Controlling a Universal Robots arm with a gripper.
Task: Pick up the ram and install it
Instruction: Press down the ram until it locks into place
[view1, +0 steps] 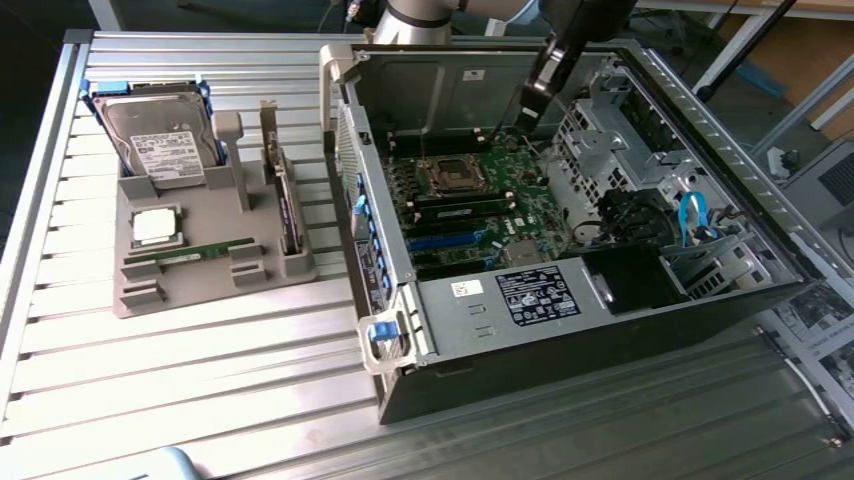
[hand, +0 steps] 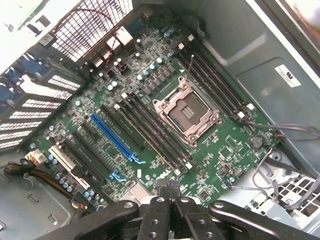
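My hand (hand: 166, 200) is shut on nothing above the green motherboard (hand: 150, 125); the thin green ram stick (view1: 200, 251) lies untouched in the grey holder (view1: 200, 275).

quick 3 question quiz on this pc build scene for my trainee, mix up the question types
1. True or false: the long thin green ram stick lies in the grey plastic holder outside the case.
2. The gripper hangs over: A) a silver hard drive, B) the green motherboard, C) the bare table slats.
3. Short answer: are the gripper's jaws open or shut?

Key: 1 true; 2 B; 3 shut.
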